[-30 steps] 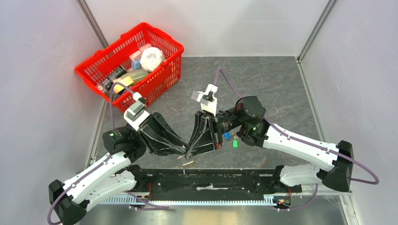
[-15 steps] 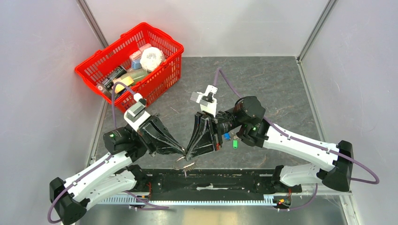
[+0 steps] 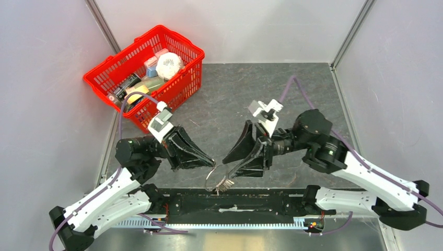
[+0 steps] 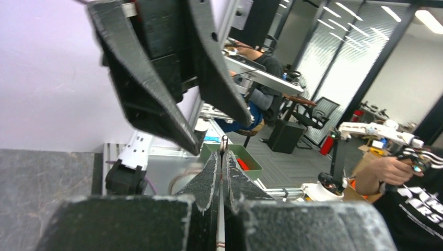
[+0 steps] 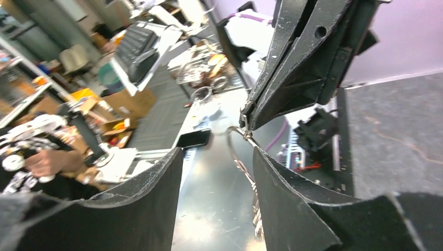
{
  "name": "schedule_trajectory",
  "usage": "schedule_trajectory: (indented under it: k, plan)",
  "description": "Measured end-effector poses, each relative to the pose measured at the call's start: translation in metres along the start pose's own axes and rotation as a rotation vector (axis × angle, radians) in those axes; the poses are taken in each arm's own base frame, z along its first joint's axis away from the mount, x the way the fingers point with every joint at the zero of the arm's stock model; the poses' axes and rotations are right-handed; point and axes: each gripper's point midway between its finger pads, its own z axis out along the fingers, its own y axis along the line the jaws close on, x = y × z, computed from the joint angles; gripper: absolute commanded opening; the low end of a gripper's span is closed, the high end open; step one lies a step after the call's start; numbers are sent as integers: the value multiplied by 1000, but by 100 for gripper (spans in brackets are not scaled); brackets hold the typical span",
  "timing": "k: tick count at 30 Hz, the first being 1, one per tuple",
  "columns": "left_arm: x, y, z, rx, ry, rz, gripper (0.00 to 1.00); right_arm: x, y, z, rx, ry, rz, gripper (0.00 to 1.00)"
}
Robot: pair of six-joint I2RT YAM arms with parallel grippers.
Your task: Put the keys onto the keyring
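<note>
Left pincer (image 3: 212, 162) clamped on the keyring (image 3: 210, 177); my right pincer (image 3: 230, 167) gapes beside it.
The red basket (image 3: 178, 40), well apart at far left, holds assorted packaged goods.

Red basket (image 3: 175, 91); silver keyring (image 3: 225, 183); dark grey mottled table (image 3: 292, 94); purple cables (image 3: 287, 86).

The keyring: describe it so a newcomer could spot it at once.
Above the table, look midway along the near edge. The keyring hangs from the left fingers: a thin silver wire loop with small silver keys bunched below.
</note>
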Motion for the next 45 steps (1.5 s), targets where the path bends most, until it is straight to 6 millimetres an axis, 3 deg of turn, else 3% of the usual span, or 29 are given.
schedule_trajectory:
  k: [5, 9, 17, 24, 37, 41, 45]
  plan:
    - [5, 23, -1, -119, 20, -36, 2, -6, -9, -20, 159, -31, -65, 60]
    - [14, 40, -5, -198, 42, -68, 2, -7, -31, -27, 301, -16, -80, 60]
    - [35, 68, -12, -303, 95, -142, 2, 11, -68, -32, 442, 67, -89, 40]
    - [41, 74, -15, -329, 122, -152, 2, 11, -73, -33, 466, 86, -104, 27]
    - [43, 76, -16, -336, 131, -145, 2, 13, -74, -32, 466, 95, -94, 24]
    - [42, 76, -16, -335, 130, -144, 2, 16, -77, -31, 469, 103, -82, 19]
    - [42, 75, -16, -333, 131, -144, 2, 17, -77, -30, 468, 105, -76, 2]
